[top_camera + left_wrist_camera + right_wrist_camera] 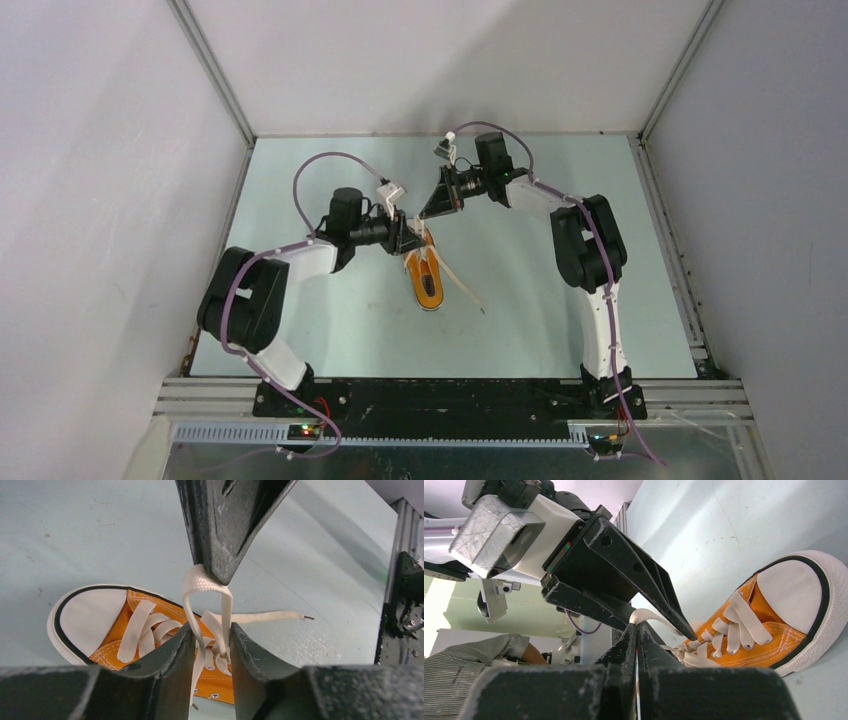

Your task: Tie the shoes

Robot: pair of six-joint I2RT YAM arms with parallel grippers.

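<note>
Right over the far end of the shoe (429, 285) there is no room at all: the left gripper (416, 242) and the right gripper (426, 214) meet tip to tip, with a loop of lace (201, 580) pulled up between them. The shoe's near end and the table (310, 330) on both sides of it lie free, apart from a loose lace end (466, 291) trailing out to the right. Further out the left arm (250, 300) and right arm (590, 245) bend up along the flanks, and walls (120, 200) close off the left, back and right edges.
</note>
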